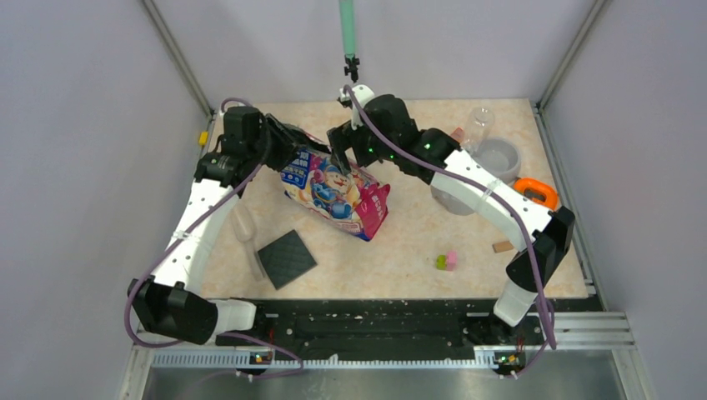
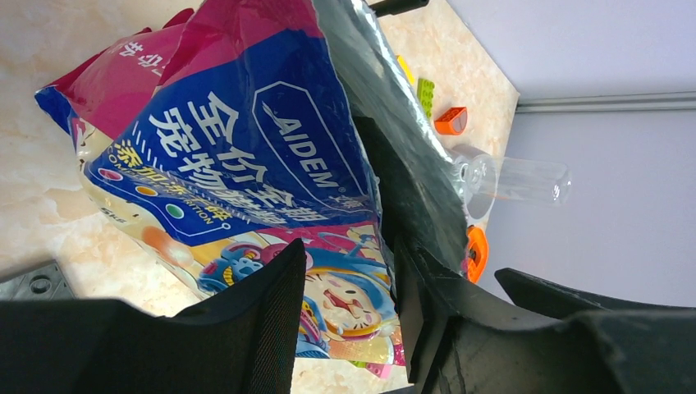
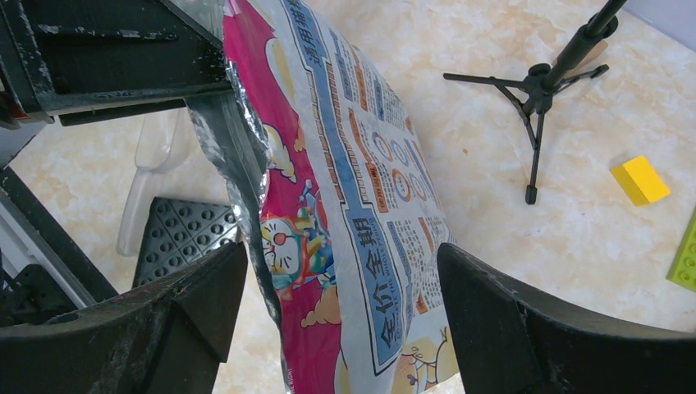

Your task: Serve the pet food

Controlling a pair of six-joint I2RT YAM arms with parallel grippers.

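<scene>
Pet food bag (image 1: 338,190) lies slumped on the table (image 1: 400,250), mouth end turned toward the far left and raised between both arms.
- Left tool (image 2: 351,271): jaws narrowed, one finger outside the printed front panel, the other at the silvery lip. Cannot tell whether it actually pinches the lip. Likely there to hold the mouth up and open.
- Right tool (image 3: 342,258): jaws spread wide, straddling the bag's side, gripping nothing. Probably lining up on the opposite panel.
- No kibble shows; presumably it is inside the bag.
- Bag: glossy, crinkled film, pink and blue cartoon print, foil lining. It looks slippery and floppy.
- Translucent scoop (image 1: 246,227) lies near the left arm. Grey bowl (image 1: 500,157) sits well apart on the right.
</scene>
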